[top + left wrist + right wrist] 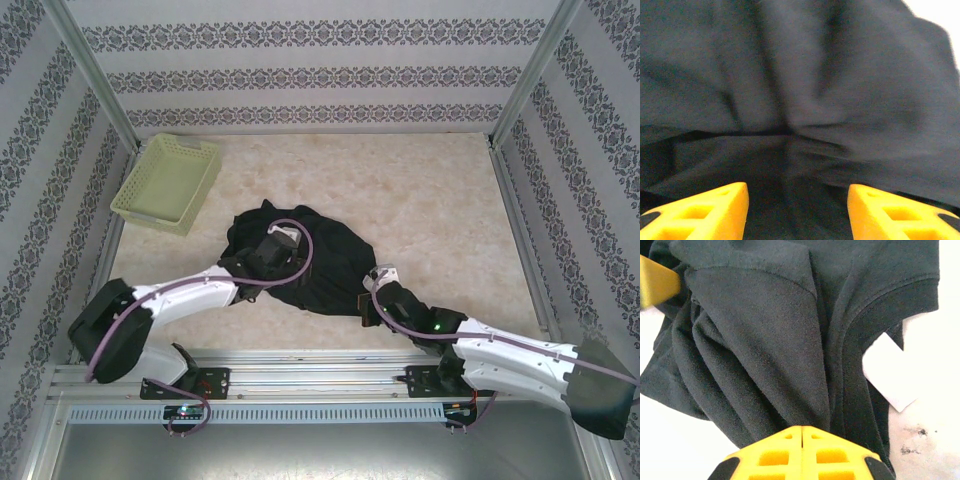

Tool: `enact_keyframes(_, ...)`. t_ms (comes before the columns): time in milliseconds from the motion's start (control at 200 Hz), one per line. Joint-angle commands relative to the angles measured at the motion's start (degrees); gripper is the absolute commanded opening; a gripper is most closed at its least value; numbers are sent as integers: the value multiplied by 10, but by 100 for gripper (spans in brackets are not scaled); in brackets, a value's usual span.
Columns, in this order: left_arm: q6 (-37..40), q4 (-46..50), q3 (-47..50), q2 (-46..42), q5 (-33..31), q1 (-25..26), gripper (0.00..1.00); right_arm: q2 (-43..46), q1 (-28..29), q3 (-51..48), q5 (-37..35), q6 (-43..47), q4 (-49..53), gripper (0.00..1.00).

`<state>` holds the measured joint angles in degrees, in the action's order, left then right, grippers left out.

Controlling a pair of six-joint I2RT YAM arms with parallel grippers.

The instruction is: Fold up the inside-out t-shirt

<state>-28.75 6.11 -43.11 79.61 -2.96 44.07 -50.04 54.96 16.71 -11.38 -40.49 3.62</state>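
Observation:
The black t-shirt point(320, 260) lies crumpled in a heap at the middle of the table. My left gripper point(268, 250) is down on its left part. In the left wrist view that gripper point(797, 202) stands open, yellow fingers point(715, 210) wide apart over dark folds of the t-shirt point(805, 90). My right gripper point(375, 300) is at the heap's near right edge. In the right wrist view it point(802, 432) is shut on a gathered fold of the t-shirt point(765, 335), next to the hem and the small white tag point(887, 372).
A pale yellow-green lattice basket point(168, 182) stands at the back left of the table. Patterned walls and metal frame posts enclose the table on three sides. Bare beige tabletop point(430, 190) lies to the right of and behind the shirt.

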Motion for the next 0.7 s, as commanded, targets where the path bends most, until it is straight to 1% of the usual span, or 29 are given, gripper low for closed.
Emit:
enact_keyframes(0,34,10,-2,-40,-24,39,55,-34,-1,24,30,13,-34,0)
enact_keyframes(100,41,27,-17,-36,-32,63,52,-73,2,51,31,13,-40,0)
enact_keyframes(215,40,42,-39,2,-35,81,49,-90,12,55,33,20,-68,0)
enact_keyframes(370,23,47,-64,46,-17,85,47,-103,38,61,40,36,-86,0)
enact_keyframes(515,15,55,-83,79,-13,84,47,-113,62,58,27,39,-81,0)
enact_keyframes(600,15,58,-90,98,-9,84,40,-111,64,55,19,36,-72,0)
enact_keyframes(694,13,61,-91,106,-5,84,26,-108,64,55,-10,29,-52,0)
